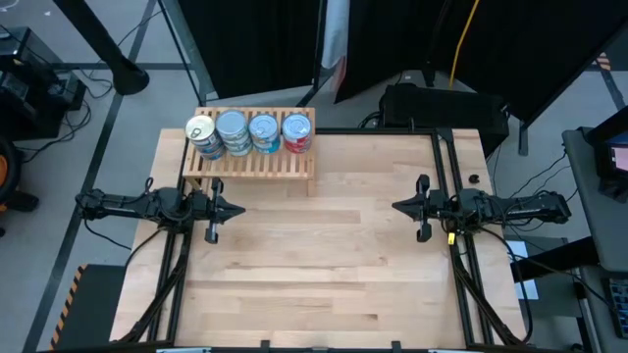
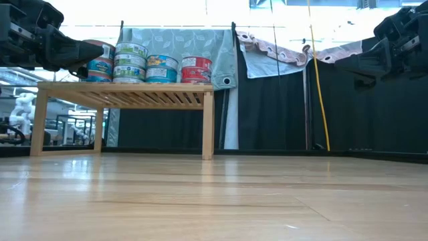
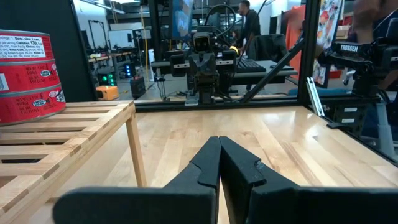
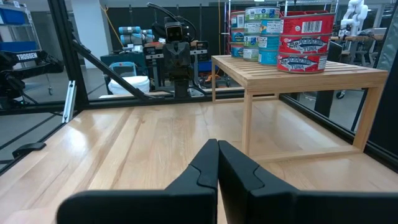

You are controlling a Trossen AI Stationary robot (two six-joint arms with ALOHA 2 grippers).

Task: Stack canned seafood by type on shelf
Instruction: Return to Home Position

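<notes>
Left gripper [image 1: 239,209], fingers pressed together, hangs just before the shelf [image 1: 253,167]; right gripper [image 1: 396,206], likewise, well off its right end; tins [image 1: 264,132] stacked atop it.

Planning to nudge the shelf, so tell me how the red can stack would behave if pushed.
The red can stack stands several tins high near the shelf end, so it would likely slide or topple as separate tins. Fallen tins, being round, might roll.
</notes>
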